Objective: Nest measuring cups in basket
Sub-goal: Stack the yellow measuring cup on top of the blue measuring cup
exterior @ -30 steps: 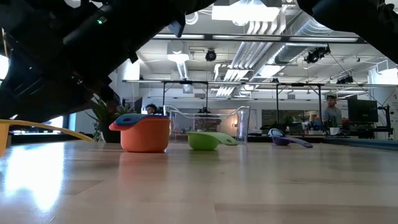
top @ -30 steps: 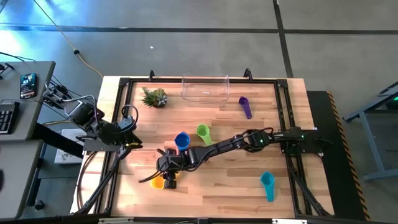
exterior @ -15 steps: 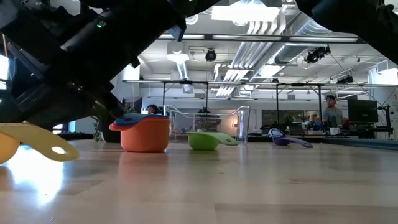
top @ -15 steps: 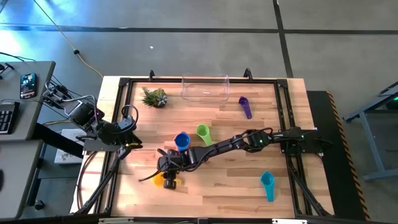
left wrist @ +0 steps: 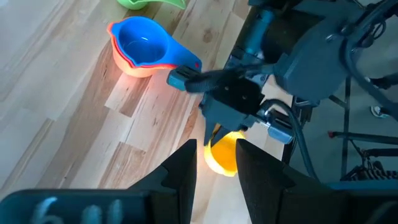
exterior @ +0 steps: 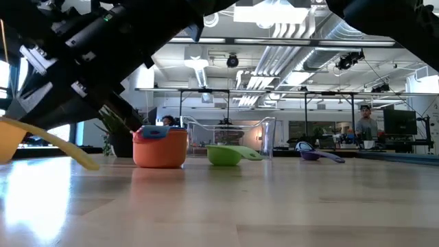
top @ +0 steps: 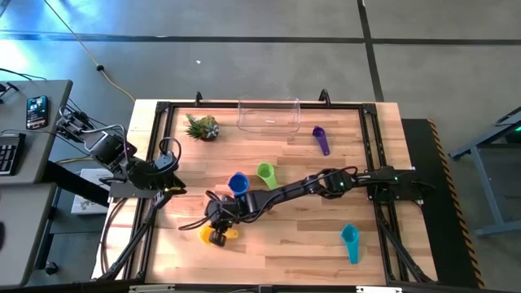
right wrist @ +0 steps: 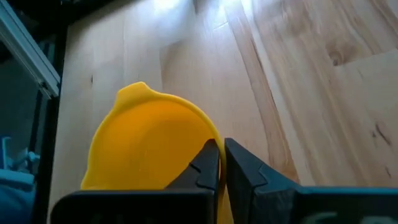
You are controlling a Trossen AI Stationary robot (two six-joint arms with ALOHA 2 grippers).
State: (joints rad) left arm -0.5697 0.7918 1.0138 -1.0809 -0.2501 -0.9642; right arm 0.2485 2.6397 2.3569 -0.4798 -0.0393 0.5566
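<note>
My right gripper [top: 218, 231] reaches across the table's middle and is shut on the yellow measuring cup [right wrist: 149, 143] near the front left. A blue cup [left wrist: 142, 42] sits nested in an orange cup [exterior: 160, 147] just behind it. A green cup [top: 266, 173], a purple cup [top: 321, 140] and a teal cup [top: 350, 242] lie singly on the wood. The clear basket [top: 269, 115] stands at the far edge. My left gripper [left wrist: 214, 171] hangs open over the table's left side, clear of everything. My right gripper pinches the yellow cup's rim [right wrist: 208, 144] between its two fingers, on the side nearest the wrist. The fingers slant down from the table's right. The cup is tilted, its bowl [exterior: 10, 137] raised and its handle [exterior: 72, 152] sloping down toward the table top.
A spiky green plant [top: 202, 127] stands at the far left beside the basket. A black rail frame [top: 159, 146] borders the wooden top. A desk with a phone and keyboard [top: 32, 114] stands off the left edge.
My right gripper has rolled about its own axis while staying in place. The yellow cup has turned with it: its bowl has come up and its handle, nearly level before, now slants down toward the table.
</note>
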